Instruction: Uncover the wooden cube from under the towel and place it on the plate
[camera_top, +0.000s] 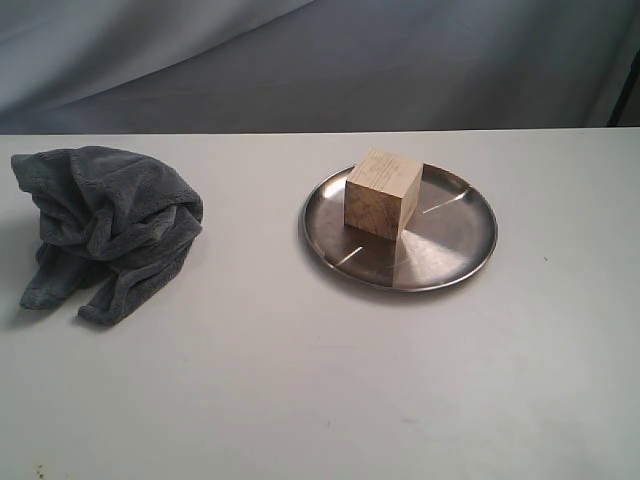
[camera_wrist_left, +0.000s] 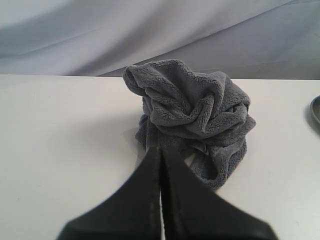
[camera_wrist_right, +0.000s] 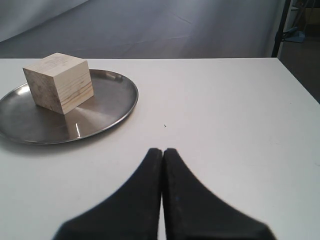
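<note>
Surface: I see a plain white table (camera_top: 300, 380), matt, with a few faint specks.
Room: a grey draped backdrop (camera_top: 300, 60) hangs behind the far edge. My right wrist view shows a dark pole (camera_wrist_right: 278, 27) past the table's corner.
Left pincer: my left gripper (camera_wrist_left: 160, 150) has its black fingers pressed flat together, pinching nothing. The tips point at the near edge of the towel; I cannot tell if they touch it.
Right pincer: my right gripper (camera_wrist_right: 163, 151) is likewise pressed together, gripping nothing, over bare table near the plate.
Towel: the towel (camera_top: 105, 225) lies bunched in a crumpled heap on the table's left side, well apart from the plate.
Plate: the plate (camera_top: 460, 245) sits flat, right of centre.
Cube: the wooden cube (camera_top: 382, 192) stands on the plate, uncovered, towards its far left part.
</note>
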